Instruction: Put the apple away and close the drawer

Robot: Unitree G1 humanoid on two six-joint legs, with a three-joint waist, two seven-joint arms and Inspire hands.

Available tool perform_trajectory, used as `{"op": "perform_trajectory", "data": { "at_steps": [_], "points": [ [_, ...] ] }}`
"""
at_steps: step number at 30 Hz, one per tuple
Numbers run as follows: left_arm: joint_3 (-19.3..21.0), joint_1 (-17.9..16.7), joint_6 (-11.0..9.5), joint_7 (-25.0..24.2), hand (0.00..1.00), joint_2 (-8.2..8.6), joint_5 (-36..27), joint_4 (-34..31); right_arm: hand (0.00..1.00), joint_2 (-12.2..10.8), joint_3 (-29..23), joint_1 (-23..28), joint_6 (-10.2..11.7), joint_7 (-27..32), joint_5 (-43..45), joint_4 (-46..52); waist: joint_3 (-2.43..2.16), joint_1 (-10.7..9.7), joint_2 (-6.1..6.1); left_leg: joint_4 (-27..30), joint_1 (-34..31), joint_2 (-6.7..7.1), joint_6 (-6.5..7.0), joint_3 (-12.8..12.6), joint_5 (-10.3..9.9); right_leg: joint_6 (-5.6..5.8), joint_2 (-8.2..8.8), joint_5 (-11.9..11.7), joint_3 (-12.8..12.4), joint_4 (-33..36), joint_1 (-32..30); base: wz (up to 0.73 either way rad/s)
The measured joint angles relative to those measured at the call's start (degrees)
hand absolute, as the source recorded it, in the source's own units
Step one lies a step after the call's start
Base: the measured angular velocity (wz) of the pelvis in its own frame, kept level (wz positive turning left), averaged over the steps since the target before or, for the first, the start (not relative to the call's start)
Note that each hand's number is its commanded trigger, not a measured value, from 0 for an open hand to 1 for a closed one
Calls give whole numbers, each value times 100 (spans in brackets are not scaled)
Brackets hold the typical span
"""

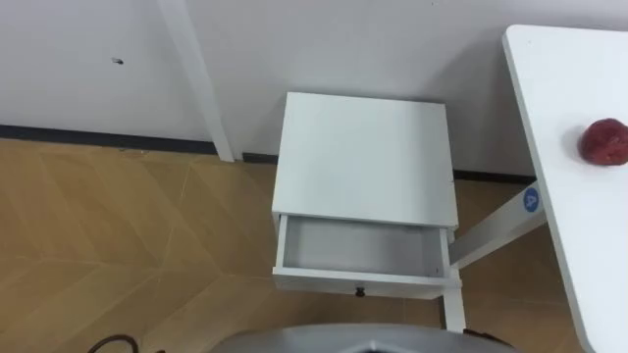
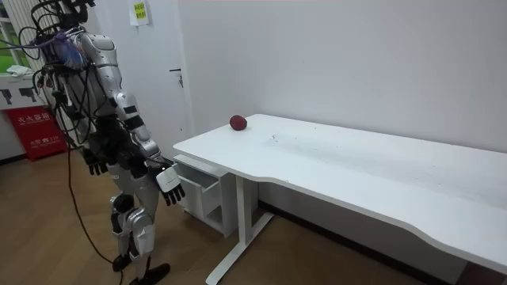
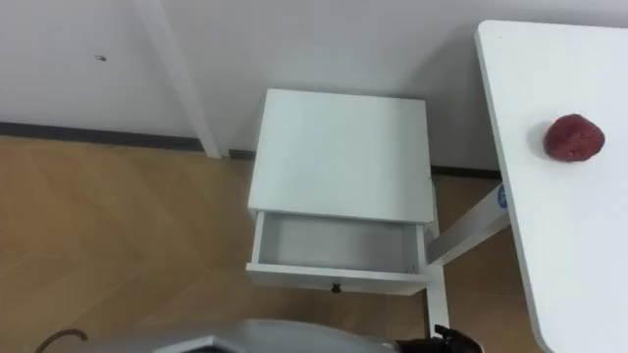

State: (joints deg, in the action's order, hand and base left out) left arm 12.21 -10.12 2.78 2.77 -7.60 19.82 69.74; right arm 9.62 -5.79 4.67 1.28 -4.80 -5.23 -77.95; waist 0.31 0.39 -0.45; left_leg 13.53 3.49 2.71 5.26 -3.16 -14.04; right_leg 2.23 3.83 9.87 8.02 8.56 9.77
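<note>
Nothing done yet, by the look of it. The apple (image 1: 602, 141) sits on the white table (image 1: 564, 69), well above and beyond the right hand (image 2: 170, 186), which hangs loose, fingers spread, holding nothing. The left hand (image 2: 95, 165) dangles on the far side, relaxed and empty too. The drawer (image 1: 363, 250) of the small cabinet (image 1: 365, 157) gapes open and bare, just ahead of the right hand. Fetching, dropping and closing all remain.

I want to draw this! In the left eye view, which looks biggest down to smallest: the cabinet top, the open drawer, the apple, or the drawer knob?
Largest to smallest:
1. cabinet top
2. open drawer, a bit smaller
3. apple, much smaller
4. drawer knob, a tiny dot
</note>
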Motion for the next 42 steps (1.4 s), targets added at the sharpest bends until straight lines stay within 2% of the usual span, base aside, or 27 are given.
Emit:
{"op": "perform_trajectory", "data": {
  "at_steps": [5, 8, 10, 13, 16, 18, 20, 25, 27, 29, 33, 40, 42],
  "points": [
    [-81, 16, -40, 6, 0, -1, -37, -119, 0, -1, 25, 0, 5, -11, -306, -5, -2, 1, 7, -13, 3, 0, -1, -6, 2, 0, 1, 0, -9, -2, -7, 0],
    [-120, 55, -48, 65, 0, -1, -122, -174, 0, -31, 55, 60, 9, -8, -1083, -4, 8, -11, -15, -25, 6, -3, -2, -19, 3, 3, 2, 2, -6, -6, -10, 0],
    [-100, 52, -100, 174, 0, 10, -176, -168, 0, -72, -98, 99, 9, -28, -1712, -26, 12, -18, -35, -43, 25, -9, -4, -77, 5, 15, 4, 9, -13, -5, -13, -9],
    [-16, 14, -182, 222, 0, 15, -166, -154, 0, -104, -538, 139, -2, -119, -2642, -91, 16, -91, -38, -75, 18, -13, -4, -129, 5, 19, 6, 12, -26, -2, -55, -10],
    [260, -131, -261, 309, 0, 30, -176, -157, 0, -136, -999, 352, -10, -163, -3766, -68, 16, -211, -58, -93, 56, -16, -4, -149, 4, 20, 1, 12, -107, -1, -43, -4],
    [391, -169, -298, 425, 0, 35, -295, -159, 0, -149, -1575, 475, -21, -120, -4734, -64, 10, -347, -68, -104, 84, -14, -4, -157, 4, 20, 1, 12, -154, 9, -51, -2],
    [515, -202, -304, 519, 0, 30, -345, -149, 0, -142, -2072, 466, -12, 19, -5332, -60, -5, -424, -60, -106, 80, -21, -3, -215, 3, 20, 1, 12, -176, 19, -64, -13],
    [613, -219, -309, 719, 0, -12, -344, -82, 0, -125, -2877, 437, -20, 350, -6136, -4, -19, -619, -109, -134, 103, -28, -3, -313, 2, 20, 3, 13, -212, 32, -69, -12],
    [619, -221, -306, 775, 0, -18, -337, -109, 0, -130, -3226, 435, -20, 565, -6686, 114, -59, -682, -132, -177, 115, -21, -1, -314, 2, 29, 4, 18, -265, 29, -83, -6],
    [686, -222, -302, 788, 0, -27, -338, -118, 0, -125, -3445, 437, -9, 785, -6918, 213, -79, -705, -165, -175, 114, -22, -3, -327, 3, 35, 1, 22, -313, 29, -93, -6],
    [785, -251, -295, 789, 0, -65, -337, -126, 0, -112, -3714, 382, 13, 1233, -7120, 238, -80, -787, -246, -168, 87, -28, -17, -329, 12, 36, -8, 23, -314, 30, -113, 0],
    [885, -296, -282, 780, 0, -158, -346, -158, 0, -52, -3926, 207, 63, 1746, -7418, 264, -70, -795, -274, -82, -89, -37, -16, -376, 15, 36, -9, 22, -322, 61, -306, -2],
    [897, -318, -280, 779, 0, -190, -328, -277, 0, -32, -3971, 148, 93, 1953, -7393, 610, -66, -791, -272, -86, -98, -45, -16, -444, 15, 36, -9, 22, -333, 66, -318, -13]
  ]
}}
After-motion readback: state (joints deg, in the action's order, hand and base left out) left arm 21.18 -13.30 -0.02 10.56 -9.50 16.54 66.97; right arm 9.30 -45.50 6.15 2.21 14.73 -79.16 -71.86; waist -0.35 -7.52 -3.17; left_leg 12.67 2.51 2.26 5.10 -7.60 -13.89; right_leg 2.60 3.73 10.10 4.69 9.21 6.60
